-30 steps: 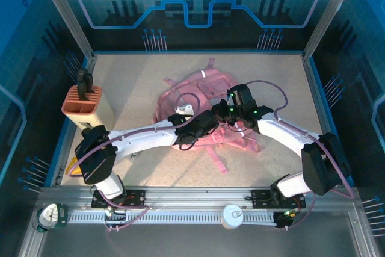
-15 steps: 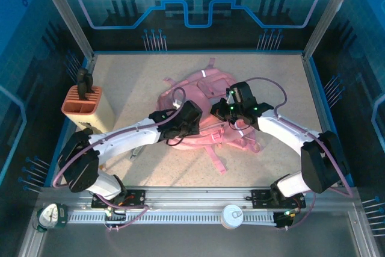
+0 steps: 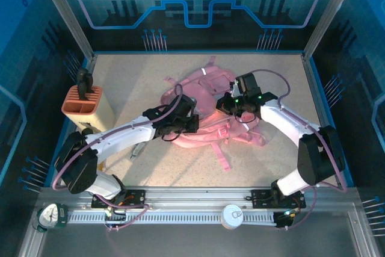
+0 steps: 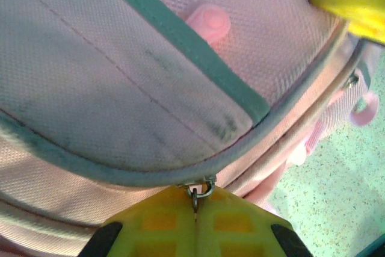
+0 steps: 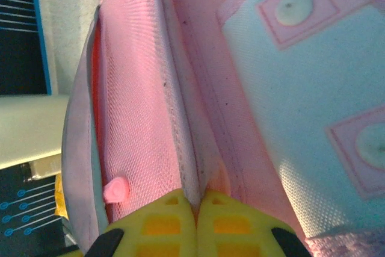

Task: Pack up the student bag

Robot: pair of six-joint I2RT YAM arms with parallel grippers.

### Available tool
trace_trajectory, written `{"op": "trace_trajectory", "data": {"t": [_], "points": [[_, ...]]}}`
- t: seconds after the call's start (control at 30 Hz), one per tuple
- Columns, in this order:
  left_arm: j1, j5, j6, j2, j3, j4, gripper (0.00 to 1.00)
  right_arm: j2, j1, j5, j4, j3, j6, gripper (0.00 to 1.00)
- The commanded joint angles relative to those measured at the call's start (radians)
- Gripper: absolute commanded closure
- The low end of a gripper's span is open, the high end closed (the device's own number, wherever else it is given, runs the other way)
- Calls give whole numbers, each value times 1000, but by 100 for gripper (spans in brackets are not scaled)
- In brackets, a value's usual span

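While the student bag [image 3: 206,86] lies flat mid-table, both arms reach across its near half and hide that part from above. At the bag, the left gripper [image 4: 195,207] is pinched tight on a metal zipper ring [image 4: 201,188], and the right gripper [image 5: 197,206] is clamped on a pink fabric seam [image 5: 180,148]. Well apart, at the left edge, stands a salmon-orange pen holder box [image 3: 81,105].

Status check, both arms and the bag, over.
Left gripper shut on zipper pull. Right gripper shut on student bag seam. Pen holder stands apart, left.
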Motion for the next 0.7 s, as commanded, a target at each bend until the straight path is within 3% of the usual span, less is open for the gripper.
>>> {"op": "trace_trajectory", "data": {"t": [0.0, 0.23, 0.33, 0.43, 0.57, 0.67], "points": [[-35, 61, -18, 53, 47, 30, 100, 50, -56, 25, -58, 124, -118, 96], [-114, 55, -52, 181, 178, 51, 100, 72, -100, 10, -111, 212, -168, 79], [-122, 42, -61, 219, 218, 59, 100, 26, -121, 2, -159, 192, -186, 66], [-124, 48, -52, 250, 256, 45, 100, -47, -156, -31, -185, 114, -181, 56], [-140, 57, -29, 271, 285, 20, 100, -152, -188, -210, -127, -32, -67, 49], [-148, 70, -25, 284, 291, 8, 100, -216, -164, -194, -74, -136, 28, 43]]}}
